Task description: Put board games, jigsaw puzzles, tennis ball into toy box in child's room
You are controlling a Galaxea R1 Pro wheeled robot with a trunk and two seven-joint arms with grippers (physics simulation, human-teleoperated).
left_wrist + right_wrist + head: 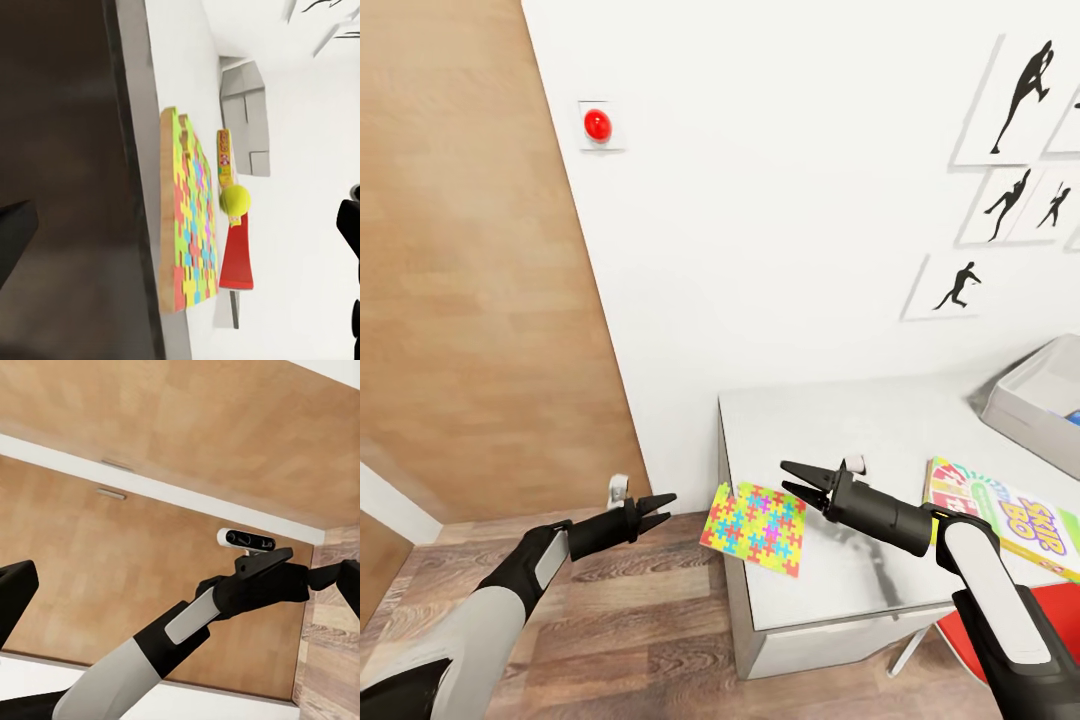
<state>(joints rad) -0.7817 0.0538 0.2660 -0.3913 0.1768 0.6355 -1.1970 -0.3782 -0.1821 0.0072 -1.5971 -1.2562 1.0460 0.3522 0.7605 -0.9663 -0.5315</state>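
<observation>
Both hands are spread and hold nothing: the left hand [663, 507] beside the jigsaw puzzle [754, 527], the right hand [796, 480] over the counter [830, 420]

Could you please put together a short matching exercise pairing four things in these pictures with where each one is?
Things:
1. jigsaw puzzle
2. Skip-Bo carton
3. toy box
4. red button

Places:
A. on the white wall, up high
B. at the table's far right, near the wall
C. overhanging the table's left edge
D. flat on the table's right part, near the front edge

Pairs: 1-C, 2-D, 3-B, 4-A
</observation>
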